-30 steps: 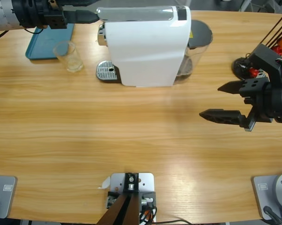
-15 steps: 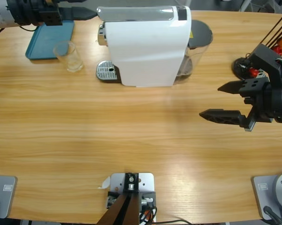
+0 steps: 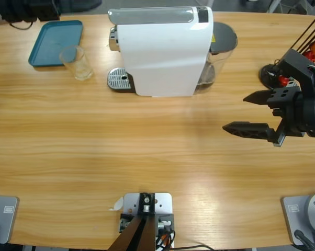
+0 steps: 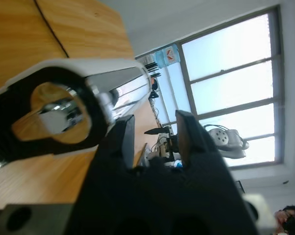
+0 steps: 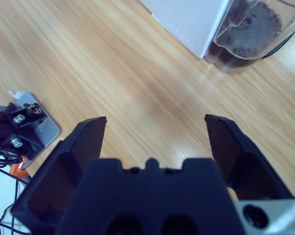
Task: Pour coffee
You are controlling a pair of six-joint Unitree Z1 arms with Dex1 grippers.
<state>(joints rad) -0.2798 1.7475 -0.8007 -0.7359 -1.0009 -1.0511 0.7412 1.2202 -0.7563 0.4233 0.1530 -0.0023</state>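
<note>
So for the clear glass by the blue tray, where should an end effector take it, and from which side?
Probably around its side wall, about mid-height. The glass stands upright and open-topped, with no handle. Coming in level from the bare table on its near side looks safest: the tray lies right behind it and the coffee machine stands to its right. The left end effector is nearer; the right end effector hangs open far off.

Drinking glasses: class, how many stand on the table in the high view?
1. The clear glass stands beside the blue tray, left of the coffee machine. Others may be hidden behind it.
</note>
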